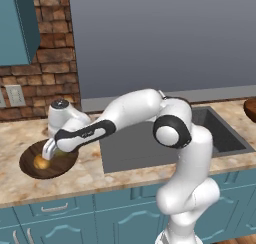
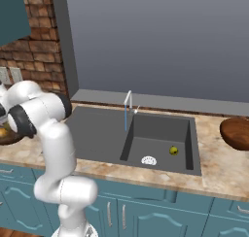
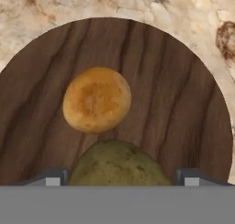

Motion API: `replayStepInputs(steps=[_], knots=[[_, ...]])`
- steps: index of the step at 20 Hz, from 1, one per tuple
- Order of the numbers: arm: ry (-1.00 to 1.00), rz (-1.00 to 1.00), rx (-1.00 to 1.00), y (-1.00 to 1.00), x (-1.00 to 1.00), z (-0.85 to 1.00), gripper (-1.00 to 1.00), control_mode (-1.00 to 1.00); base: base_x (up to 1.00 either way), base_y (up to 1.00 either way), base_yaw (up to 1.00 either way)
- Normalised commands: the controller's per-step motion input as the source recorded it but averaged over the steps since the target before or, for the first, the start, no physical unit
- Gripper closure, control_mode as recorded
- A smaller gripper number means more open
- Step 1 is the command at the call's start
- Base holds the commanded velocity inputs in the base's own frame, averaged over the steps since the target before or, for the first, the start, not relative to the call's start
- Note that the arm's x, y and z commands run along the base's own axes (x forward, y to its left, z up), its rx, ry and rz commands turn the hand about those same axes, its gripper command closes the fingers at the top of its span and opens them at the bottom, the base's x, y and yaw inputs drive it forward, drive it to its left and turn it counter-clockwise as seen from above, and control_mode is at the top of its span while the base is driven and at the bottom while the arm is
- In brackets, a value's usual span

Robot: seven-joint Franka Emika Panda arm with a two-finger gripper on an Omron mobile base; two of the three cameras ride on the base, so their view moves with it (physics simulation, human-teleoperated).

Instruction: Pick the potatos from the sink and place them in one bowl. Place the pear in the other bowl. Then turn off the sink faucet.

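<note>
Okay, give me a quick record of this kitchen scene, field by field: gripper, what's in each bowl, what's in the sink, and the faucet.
gripper: white arm's two-finger gripper, jaws wide open, over the dark bowl
dark brown wood-grain bowl: golden-orange potato and dull olive-green potato inside, side by side
reddish-brown wooden bowl: on the counter right of the sink; contents cannot be told
dark grey sink basin: small yellow-green pear in the deeper well
slim silver arched faucet: water stream running

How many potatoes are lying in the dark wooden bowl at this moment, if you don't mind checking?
2. The golden-orange potato lies near the middle of the dark wooden bowl. The olive-green potato lies beside it, between the fingertips of the open gripper. None seems hidden.
</note>
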Motion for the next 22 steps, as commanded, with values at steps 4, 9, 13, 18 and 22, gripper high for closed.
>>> replayStepInputs(steps=[4, 9, 13, 18, 22], knots=[[0.00, -0.03, -0.02, 0.17, 0.14, -0.07, 1.00, -1.00, 0.00, 0.00, 0.00], [0.00, -0.03, -0.03, 0.01, 0.15, -0.20, 1.00, -1.00, 0.00, 0.00, 0.00], [0.00, -0.02, -0.03, 0.01, 0.20, -0.25, 1.00, -1.00, 0.00, 0.00, 0.00], [0.00, -0.02, -0.02, 0.06, 0.25, -0.21, 1.00, -1.00, 0.00, 0.00, 0.00], [0.00, -0.02, -0.02, 0.14, 0.21, -0.19, -1.00, -1.00, 0.00, 0.00, 0.00]])
